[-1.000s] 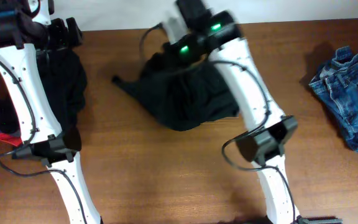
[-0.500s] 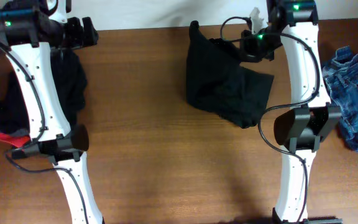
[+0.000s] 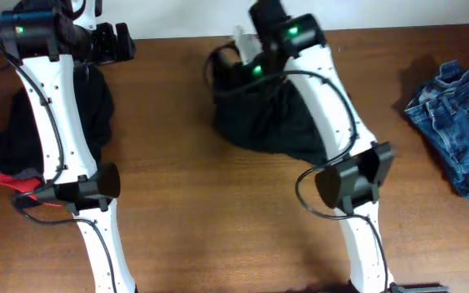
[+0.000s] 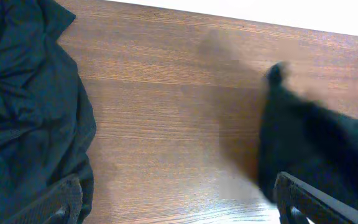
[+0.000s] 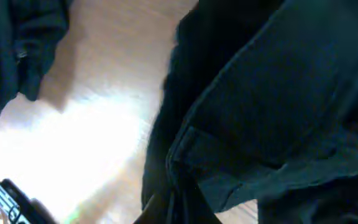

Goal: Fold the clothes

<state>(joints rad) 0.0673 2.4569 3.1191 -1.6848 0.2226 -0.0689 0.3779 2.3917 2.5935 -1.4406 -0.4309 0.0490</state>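
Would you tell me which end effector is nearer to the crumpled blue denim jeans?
Right. The right end effector holds a black garment mid-table, left of the blue denim jeans; the left end effector lies much farther left.

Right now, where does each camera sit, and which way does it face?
Overhead: above the table, looking straight down; left arm and right arm show.
Left wrist: high over the table, facing its far edge; the open left gripper shows below.
Right wrist: close against the black garment; the shut fingers show at the bottom edge.
Shared: all three show that garment.
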